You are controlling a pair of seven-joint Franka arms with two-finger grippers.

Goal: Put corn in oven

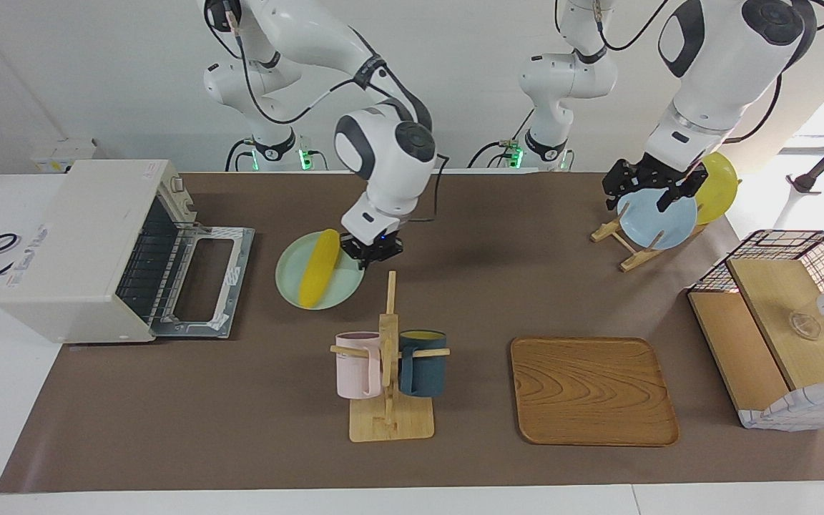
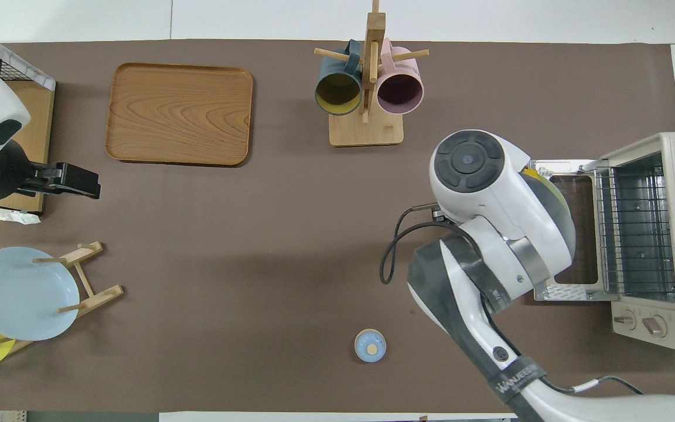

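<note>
The yellow corn point(image 1: 319, 268) lies on a pale green plate point(image 1: 290, 282), beside the oven's open door. The off-white oven point(image 1: 79, 250) stands at the right arm's end of the table with its door point(image 1: 201, 282) dropped flat and the wire rack showing inside point(image 2: 636, 234). My right gripper point(image 1: 371, 252) holds the plate's edge well above the table, beside the end of the corn nearer the robots. In the overhead view the right arm hides the corn and most of the plate. My left gripper point(image 1: 637, 197) waits, open and empty, above the table between the plate rack and the wooden tray.
A mug tree point(image 1: 388, 343) with a pink and a dark blue mug stands farther from the robots than the plate. A wooden tray point(image 1: 593, 390), a plate rack point(image 1: 634, 250) with blue and yellow plates, a wire basket point(image 1: 777, 322) and a small blue lid point(image 2: 370, 346) are also here.
</note>
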